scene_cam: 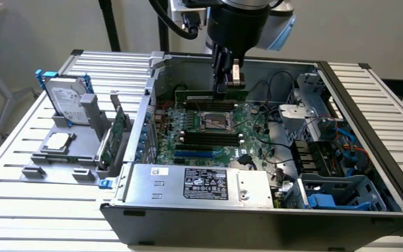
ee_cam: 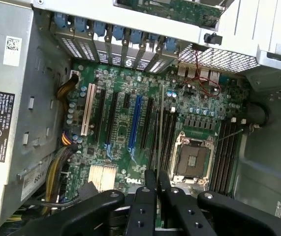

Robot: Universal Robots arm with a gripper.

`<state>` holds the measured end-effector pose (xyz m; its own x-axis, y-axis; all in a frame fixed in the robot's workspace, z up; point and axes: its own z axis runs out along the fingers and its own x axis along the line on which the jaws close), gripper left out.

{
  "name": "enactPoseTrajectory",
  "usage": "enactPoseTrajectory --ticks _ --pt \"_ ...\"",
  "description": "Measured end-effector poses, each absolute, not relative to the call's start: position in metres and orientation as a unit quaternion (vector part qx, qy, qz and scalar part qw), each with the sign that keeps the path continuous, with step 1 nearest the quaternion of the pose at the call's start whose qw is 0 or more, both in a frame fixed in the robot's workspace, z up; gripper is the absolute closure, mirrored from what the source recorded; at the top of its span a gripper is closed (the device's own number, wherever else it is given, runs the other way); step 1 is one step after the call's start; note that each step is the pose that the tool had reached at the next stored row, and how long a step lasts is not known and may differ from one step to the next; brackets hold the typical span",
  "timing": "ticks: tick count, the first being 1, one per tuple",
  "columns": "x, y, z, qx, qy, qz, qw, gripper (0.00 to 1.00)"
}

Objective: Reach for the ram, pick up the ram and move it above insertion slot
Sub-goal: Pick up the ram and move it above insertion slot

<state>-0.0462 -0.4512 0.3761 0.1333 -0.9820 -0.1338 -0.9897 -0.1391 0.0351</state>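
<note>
- Gripper (scene_cam: 222, 86): we see it hanging inside the open computer case (scene_cam: 369, 152), fingers (ee_cam: 150, 184) clenched on the ram.
- Motherboard (scene_cam: 209, 131): lies flat on the case floor, directly beneath the gripper.
- Ram (scene_cam: 211, 97): held edge-down above the board, clear of it; seen edge-on in the wrist view.
- Insertion slot (ee_cam: 166, 140): one of several parallel black sockets beside the silver processor socket (ee_cam: 192, 160).
- Step, as we judge it: pick-up done, carry under way; fine alignment of stick with socket is called for.
</note>
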Motion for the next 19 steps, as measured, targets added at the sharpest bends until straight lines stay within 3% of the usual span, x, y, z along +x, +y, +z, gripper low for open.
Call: enactPoseTrajectory --ticks 19 --pt "-0.046 -0.438 0.372 -0.733 0.676 0.061 0.032 0.86"
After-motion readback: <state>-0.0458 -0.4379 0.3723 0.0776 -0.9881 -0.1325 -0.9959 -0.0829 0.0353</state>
